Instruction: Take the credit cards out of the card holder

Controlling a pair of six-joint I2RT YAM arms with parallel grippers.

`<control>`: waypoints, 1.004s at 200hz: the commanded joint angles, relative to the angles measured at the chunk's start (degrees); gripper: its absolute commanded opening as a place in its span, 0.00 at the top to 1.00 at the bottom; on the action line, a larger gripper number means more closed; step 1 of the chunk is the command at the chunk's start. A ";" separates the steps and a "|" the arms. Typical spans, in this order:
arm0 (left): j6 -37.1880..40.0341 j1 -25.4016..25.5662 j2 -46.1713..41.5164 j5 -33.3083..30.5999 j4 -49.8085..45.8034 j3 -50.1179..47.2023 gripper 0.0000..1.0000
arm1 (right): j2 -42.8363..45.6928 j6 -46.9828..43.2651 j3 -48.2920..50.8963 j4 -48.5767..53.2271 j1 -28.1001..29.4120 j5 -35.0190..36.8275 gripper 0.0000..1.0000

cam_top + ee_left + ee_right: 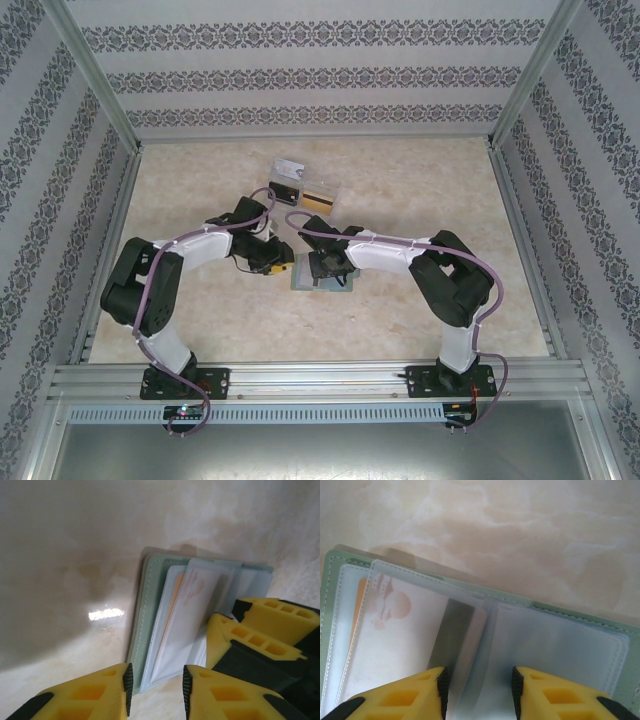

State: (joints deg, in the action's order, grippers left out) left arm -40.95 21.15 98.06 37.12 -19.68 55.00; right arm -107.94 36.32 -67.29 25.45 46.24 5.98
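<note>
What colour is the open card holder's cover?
The flat book-like card holder is pale grey-green with stitched edges; clearest in the left wrist view.

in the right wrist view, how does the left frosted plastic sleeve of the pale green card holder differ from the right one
The left sleeve shows orange print and a dark stripe; the right sleeve looks blank. The left sleeve lies skewed, the right sleeve square with the card holder. Both are frosted.

Open green card holder [560, 645], orange card [357, 611] sleeved inside
</note>
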 commanded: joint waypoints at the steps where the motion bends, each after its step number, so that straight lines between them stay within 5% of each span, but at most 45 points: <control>1: -0.69 1.82 1.56 1.11 2.31 1.80 0.68 | -1.48 0.77 2.05 1.36 -0.45 0.80 0.62; 201: 2.86 4.69 9.02 -0.17 -0.89 6.44 0.72 | 0.88 2.33 6.73 -4.84 -2.38 -3.49 0.70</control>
State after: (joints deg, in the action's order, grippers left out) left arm -40.49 24.82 105.65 37.47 -18.59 59.83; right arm -106.08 37.43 -63.11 19.35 44.93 3.38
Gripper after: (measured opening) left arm 0.286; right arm 0.298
